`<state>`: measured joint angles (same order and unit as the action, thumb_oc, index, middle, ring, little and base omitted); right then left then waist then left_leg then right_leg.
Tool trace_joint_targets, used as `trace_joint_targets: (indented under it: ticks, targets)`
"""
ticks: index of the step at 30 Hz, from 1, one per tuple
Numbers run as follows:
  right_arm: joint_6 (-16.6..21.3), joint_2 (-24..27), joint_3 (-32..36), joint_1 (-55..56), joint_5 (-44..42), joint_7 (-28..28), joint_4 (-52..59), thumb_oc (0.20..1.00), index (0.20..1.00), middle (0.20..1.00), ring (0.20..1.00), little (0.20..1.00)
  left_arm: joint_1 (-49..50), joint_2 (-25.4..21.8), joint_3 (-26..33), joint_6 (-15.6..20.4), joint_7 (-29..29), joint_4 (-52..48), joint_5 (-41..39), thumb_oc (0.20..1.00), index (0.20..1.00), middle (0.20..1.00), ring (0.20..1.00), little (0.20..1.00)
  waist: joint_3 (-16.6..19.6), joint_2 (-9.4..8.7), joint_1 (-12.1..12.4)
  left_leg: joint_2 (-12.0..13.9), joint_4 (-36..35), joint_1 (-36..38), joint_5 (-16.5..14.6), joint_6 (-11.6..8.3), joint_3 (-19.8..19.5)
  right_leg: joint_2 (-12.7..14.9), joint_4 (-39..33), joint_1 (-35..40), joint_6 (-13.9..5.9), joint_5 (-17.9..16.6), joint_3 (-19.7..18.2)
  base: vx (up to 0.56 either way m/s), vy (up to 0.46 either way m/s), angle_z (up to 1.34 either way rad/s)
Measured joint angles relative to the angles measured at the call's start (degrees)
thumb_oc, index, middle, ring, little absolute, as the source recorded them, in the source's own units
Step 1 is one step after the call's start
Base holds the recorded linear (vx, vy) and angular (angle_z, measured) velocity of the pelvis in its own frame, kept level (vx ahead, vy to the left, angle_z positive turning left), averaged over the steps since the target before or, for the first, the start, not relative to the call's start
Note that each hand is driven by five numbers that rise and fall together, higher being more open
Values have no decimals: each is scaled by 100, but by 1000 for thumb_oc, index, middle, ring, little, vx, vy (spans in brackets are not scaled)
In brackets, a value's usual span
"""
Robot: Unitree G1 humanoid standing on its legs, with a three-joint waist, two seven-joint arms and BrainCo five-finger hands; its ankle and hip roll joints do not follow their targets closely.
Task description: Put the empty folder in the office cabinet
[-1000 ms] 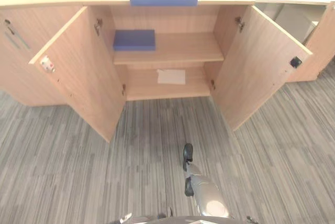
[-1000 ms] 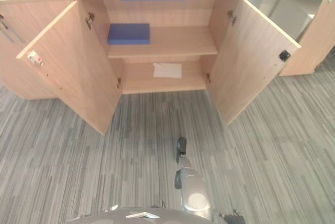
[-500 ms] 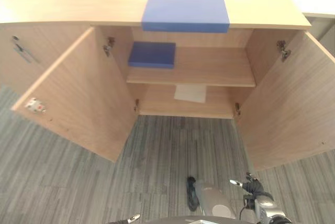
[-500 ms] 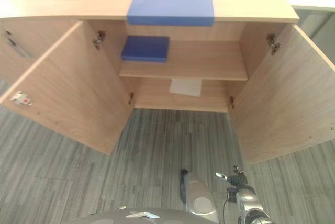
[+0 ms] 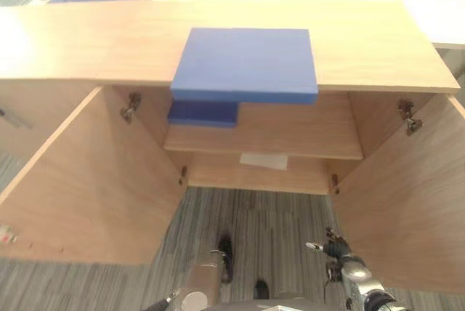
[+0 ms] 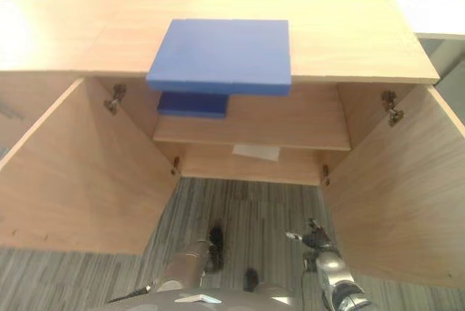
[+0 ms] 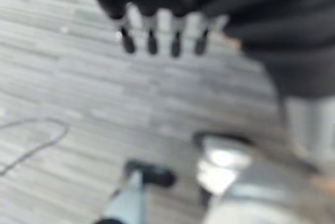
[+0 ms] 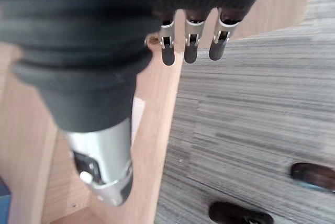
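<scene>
Left robot hand (image 7: 162, 30) seen from close up. Dark ribbed cover on back of hand. Silver fingers (image 7: 151, 35) with dark tips in a row, straight, side by side. Nothing held. Fingers hang above floor (image 7: 68, 77), not touching it. Floor is grey carpet with thin stripes. Picture is blurry, so small things on floor are hard to make out.
</scene>
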<state>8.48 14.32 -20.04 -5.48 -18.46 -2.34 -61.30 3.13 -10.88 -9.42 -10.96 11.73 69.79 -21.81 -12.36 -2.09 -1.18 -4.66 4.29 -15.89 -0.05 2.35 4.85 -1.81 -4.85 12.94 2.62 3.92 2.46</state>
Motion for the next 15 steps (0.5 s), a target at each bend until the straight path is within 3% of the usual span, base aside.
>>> trace_joint_targets:
  ticks: [2, 3, 4, 5, 6, 8, 11, 13, 15]
  targets:
    - [-12, 30, -1, 238, 1, 14, -9, 1000, 1000, 1000, 1000, 1000, 171, 8, -71, 32, -46, -66, 21, 1000, 1000, 1000, 1000, 1000, 93, 143, 10, -38, -584, 744, 188, 268, -228, -166, 42, 362, -246, 153, -164, 196, 93, -68]
    - [-13, -22, 10, 348, 0, 50, -53, 1000, 1000, 1000, 1000, 1000, 205, -28, -218, 57, -106, -80, 22, 1000, 1000, 1000, 1000, 1000, 111, 173, -31, -24, -926, 1050, 751, 454, -439, -224, 399, 382, -471, 391, -172, 144, 75, -66]
    - [-18, -58, 15, 405, 0, 53, -175, 1000, 1000, 1000, 1000, 1000, 153, -24, -274, 71, -155, -74, 21, 1000, 1000, 1000, 1000, 1000, 125, 198, -79, 43, -902, 1164, 1055, 594, -475, -213, 831, 231, -562, 714, -142, 119, 72, -56]
    - [-29, -123, 22, 473, -3, 64, -266, 1000, 1000, 1000, 1000, 1000, 94, -45, -309, 95, -176, -73, 6, 1000, 1000, 1000, 1000, 1000, 174, 163, -88, 17, -888, 1242, 1116, 498, -443, -170, 880, 117, -433, 831, -138, 110, 77, -35]
    - [-29, -139, 31, 506, -3, 63, -283, 1000, 1000, 1000, 1000, 1000, -93, -38, -392, 117, -226, -64, -28, 1000, 1000, 1000, 1000, 1000, 224, 77, -194, -22, -891, 1318, 1024, 556, -449, -89, 837, -111, -367, 872, -138, 96, 84, -21]
    - [-75, -221, 47, 538, -1, 71, -394, 1000, 1000, 1000, 1000, 1000, -488, -27, -454, 254, -280, -68, -37, 1000, 1000, 1000, 1000, 1000, 228, 84, -326, -42, -889, 1470, 941, 509, -430, -9, 833, -578, -410, 746, -75, 48, 65, 0]
    - [-111, -383, 23, 605, 35, 67, -382, 1000, 1000, 1000, 1000, 1000, -610, -43, -464, 385, -368, -130, -40, 1000, 1000, 1000, 1000, 1000, 298, 134, -318, -45, -888, 1660, 763, 359, -369, 89, 882, -748, -433, 644, -25, 5, 47, -9]
    - [-109, -414, 8, 594, 166, 72, -359, 1000, 1000, 1000, 1000, 1000, -602, -51, -503, 415, -401, -131, -60, 1000, 1000, 1000, 1000, 1000, 386, 150, -290, -52, -884, 1681, 679, 385, -265, 224, 917, -905, -503, 588, 41, -46, -20, -24]
    - [-115, -428, 1, 429, 164, 72, -355, 1000, 1000, 1000, 1000, 1000, -540, -12, -551, 492, -459, -114, -57, 1000, 1000, 1000, 1000, 1000, 395, 140, -181, -43, -881, 1704, 646, 439, -176, 460, 1053, -993, -546, 563, 343, -68, -94, -34]
